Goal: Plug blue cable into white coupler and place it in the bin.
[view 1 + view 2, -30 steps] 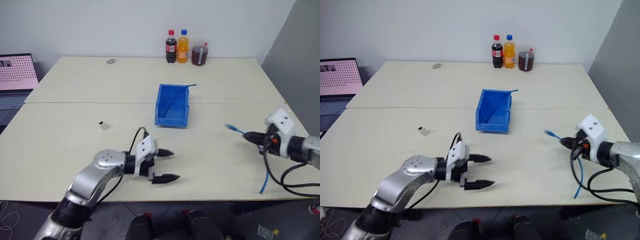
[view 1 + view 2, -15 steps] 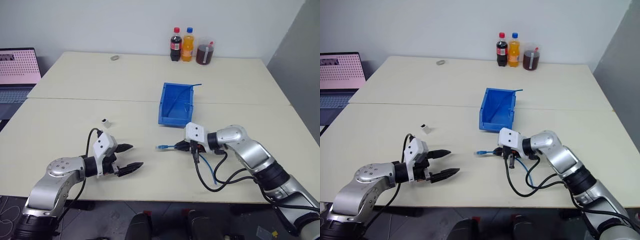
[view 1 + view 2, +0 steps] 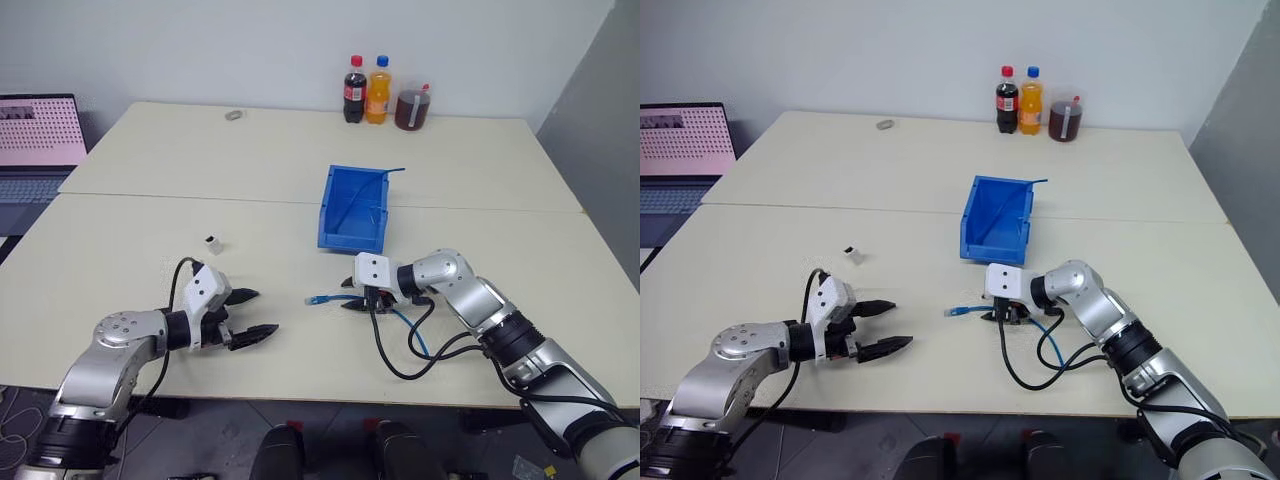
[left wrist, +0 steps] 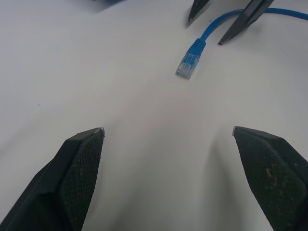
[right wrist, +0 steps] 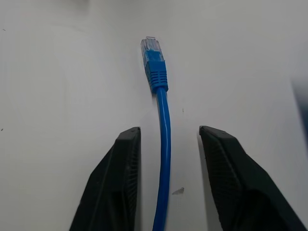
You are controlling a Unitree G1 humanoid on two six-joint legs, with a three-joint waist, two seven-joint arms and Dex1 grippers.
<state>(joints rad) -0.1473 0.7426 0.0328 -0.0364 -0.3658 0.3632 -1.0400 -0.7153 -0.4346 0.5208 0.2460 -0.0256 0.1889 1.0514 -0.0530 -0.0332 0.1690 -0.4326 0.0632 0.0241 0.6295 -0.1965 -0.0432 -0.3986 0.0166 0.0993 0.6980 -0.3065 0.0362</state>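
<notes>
Head views overlook the table (image 3: 150, 150); wrist views closely share the cable (image 5: 162, 120).

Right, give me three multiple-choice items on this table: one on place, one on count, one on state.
1. Where is the white coupler?
A. in the bin
B. on the table, on the robot's left of the bin
C. in the left end effector

2. How many bottles stand at the far edge?
A. two
B. four
C. none

3. The right end effector is:
A. shut on the coupler
B. open, fingers either side of the blue cable
C. inside the bin

Answers: 1 B, it sits alone on the tabletop; 2 A, one dark, one orange; 3 B, gaps show beside the cable.
</notes>
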